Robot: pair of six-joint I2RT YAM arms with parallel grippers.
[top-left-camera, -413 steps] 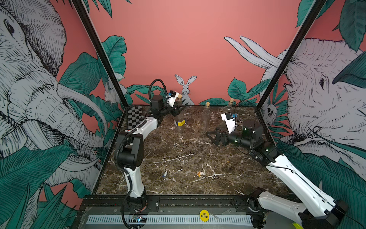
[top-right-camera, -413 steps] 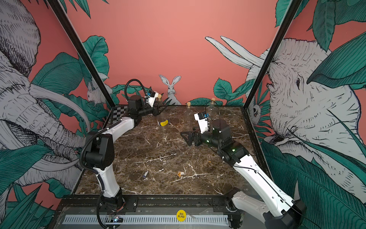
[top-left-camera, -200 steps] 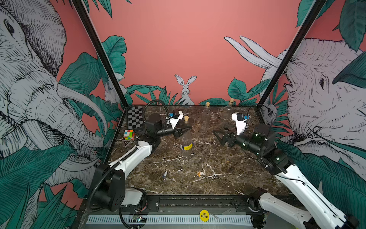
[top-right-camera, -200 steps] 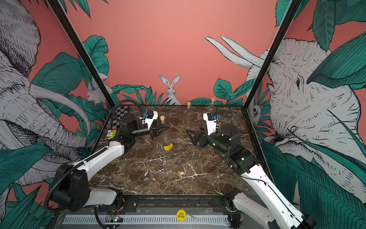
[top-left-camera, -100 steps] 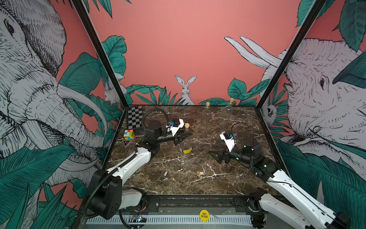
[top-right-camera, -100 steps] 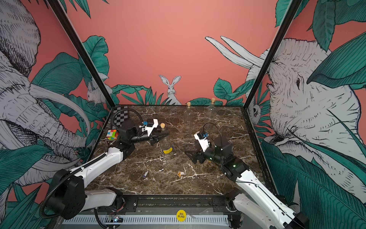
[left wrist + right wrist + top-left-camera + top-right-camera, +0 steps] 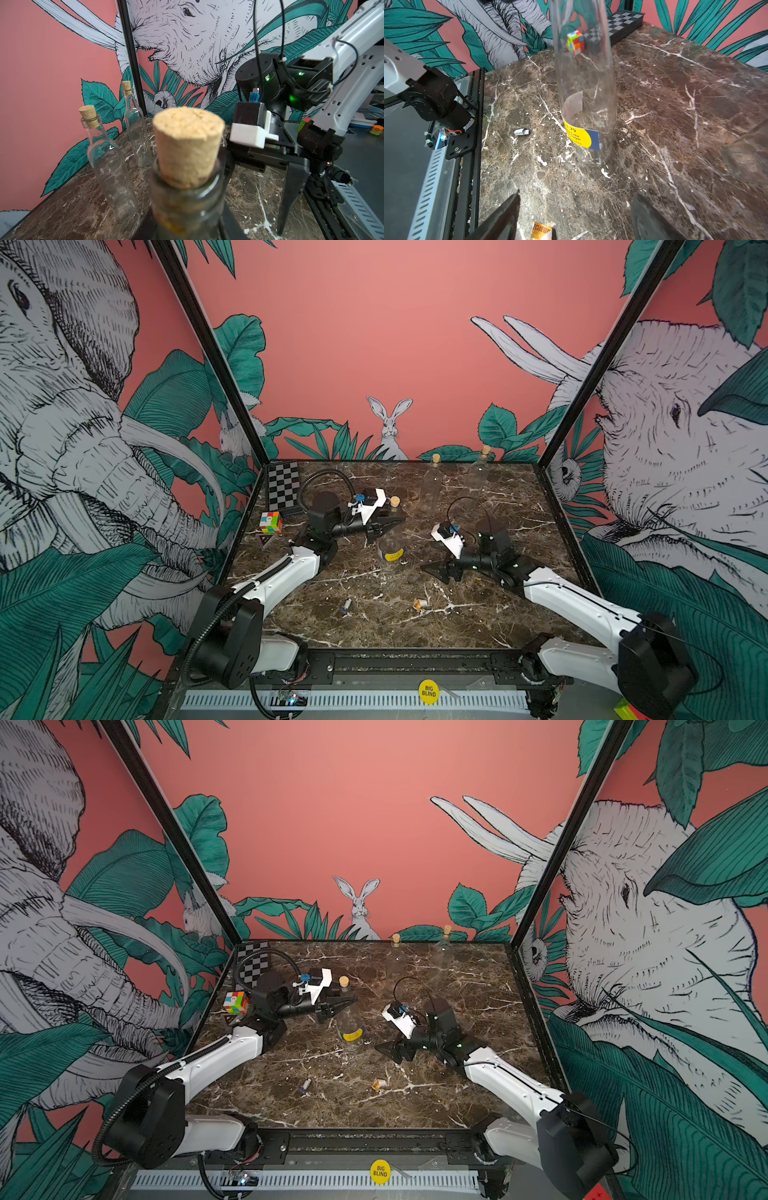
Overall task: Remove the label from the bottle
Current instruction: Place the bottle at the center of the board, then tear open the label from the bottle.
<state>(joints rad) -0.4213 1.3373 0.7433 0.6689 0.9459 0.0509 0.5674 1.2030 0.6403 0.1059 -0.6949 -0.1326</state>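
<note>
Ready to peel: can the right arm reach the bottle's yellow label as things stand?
Probably yes: the label on the bottle faces the right gripper, its fingers open, with nothing standing between them.

Soft, even light fills both top views; shadows faint; edges stretch wide-angle; the cork sits blurred in the left wrist view; pale reflections streak the glass bottle.

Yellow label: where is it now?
In both top views the yellow label sits low on the upright clear bottle mid-table, near its base; the left gripper grips the bottle's neck, and the open right gripper faces it from the right.
</note>
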